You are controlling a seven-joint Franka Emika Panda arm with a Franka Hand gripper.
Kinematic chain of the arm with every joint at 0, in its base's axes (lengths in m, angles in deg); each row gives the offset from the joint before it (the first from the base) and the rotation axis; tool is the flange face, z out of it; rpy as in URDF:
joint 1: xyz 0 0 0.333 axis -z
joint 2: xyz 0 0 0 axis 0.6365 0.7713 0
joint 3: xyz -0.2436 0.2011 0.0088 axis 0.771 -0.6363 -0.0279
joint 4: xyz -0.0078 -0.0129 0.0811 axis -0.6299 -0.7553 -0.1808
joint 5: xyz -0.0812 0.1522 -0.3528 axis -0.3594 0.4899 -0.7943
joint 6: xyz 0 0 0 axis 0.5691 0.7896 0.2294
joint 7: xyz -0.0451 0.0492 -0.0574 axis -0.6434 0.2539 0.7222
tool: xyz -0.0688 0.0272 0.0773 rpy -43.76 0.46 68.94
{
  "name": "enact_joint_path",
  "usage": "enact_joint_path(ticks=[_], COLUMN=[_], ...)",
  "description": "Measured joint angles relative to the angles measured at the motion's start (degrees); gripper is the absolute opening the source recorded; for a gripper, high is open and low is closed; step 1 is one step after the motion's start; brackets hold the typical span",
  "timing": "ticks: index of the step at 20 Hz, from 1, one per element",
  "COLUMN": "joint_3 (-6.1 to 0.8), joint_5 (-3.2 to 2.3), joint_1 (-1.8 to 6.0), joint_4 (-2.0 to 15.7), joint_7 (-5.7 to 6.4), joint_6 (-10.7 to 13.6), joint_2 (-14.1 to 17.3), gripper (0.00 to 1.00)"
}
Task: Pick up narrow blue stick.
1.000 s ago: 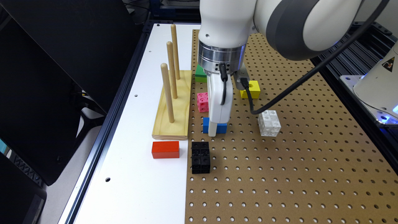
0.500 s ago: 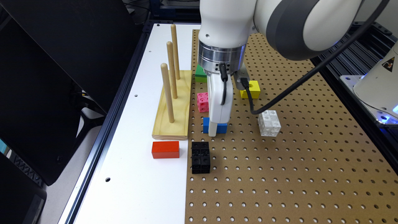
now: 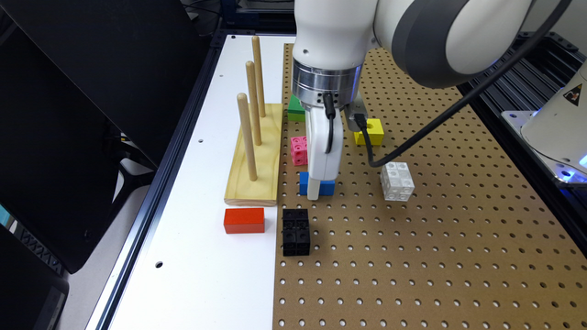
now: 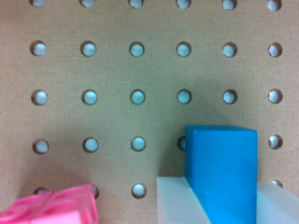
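Gripper: the gripper (image 3: 316, 190) is down at the pegboard (image 3: 412, 256), its two white fingers (image 4: 180, 203) pressed against opposite sides of the narrow blue stick (image 4: 222, 170), closed on it with no visible gap.
Narrow blue stick: it sits at pegboard level between the fingers, near the board's edge toward the exterior view's left; whether it is lifted cannot be told.
Pink block: a studded pink block (image 3: 299, 150) lies just behind the stick, close to the gripper body.
Peg stand: a wooden base with three upright dowels (image 3: 254, 156) stands on the white surface (image 3: 202, 256) beside the stick.
Nearer blocks: a red block (image 3: 244, 220) and a black studded block (image 3: 296, 231).
Farther blocks: a clear block (image 3: 397, 181), a yellow block (image 3: 372, 132), a green block (image 3: 295, 110).
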Motion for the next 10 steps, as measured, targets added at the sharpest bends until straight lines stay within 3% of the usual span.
enact_joint_path(ticks=[6,10], joint_3=[0.01,0.01], joint_5=[0.00,0.00], joint_1=[0.00,0.00], joint_4=[-0.04,-0.09], joint_7=[0.00,0.00], joint_6=[4.2,5.6], joint_2=[-3.9,-5.6], gripper=[0.00,0.00])
